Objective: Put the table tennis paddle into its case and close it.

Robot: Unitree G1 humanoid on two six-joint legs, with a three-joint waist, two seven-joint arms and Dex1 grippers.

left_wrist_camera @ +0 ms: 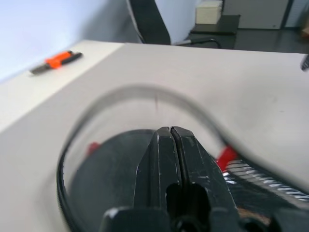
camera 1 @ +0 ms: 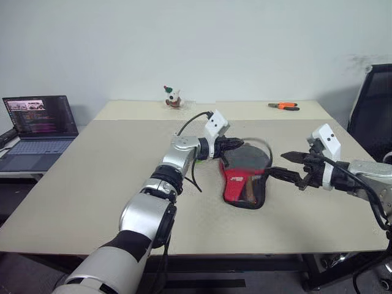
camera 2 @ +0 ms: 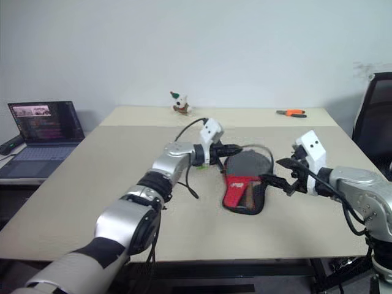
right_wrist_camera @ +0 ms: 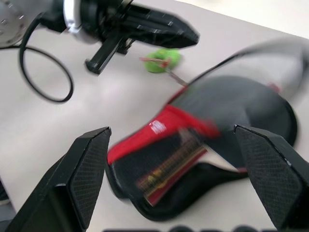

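The case (camera 1: 240, 184) lies in the middle of the table, its red panel and mesh pocket toward me. Its round far half stands open, and the loose zip edge (left_wrist_camera: 145, 92) arcs above it. Inside shows a round black face with a red rim, which I take for the table tennis paddle (camera 1: 250, 158); its handle shows through the mesh pocket. My left gripper (camera 1: 240, 145) hovers level over the case's far left edge, shut with nothing between its fingers (left_wrist_camera: 170, 140). My right gripper (camera 1: 278, 164) is open just right of the case, apart from it.
A small green object (right_wrist_camera: 161, 60) lies on the table by my left gripper. A toy figure (camera 1: 173, 98) and orange-handled pliers (camera 1: 283, 106) sit at the far edge. An open laptop (camera 1: 40, 125) stands left of the table, a black chair (camera 1: 375, 104) on the right.
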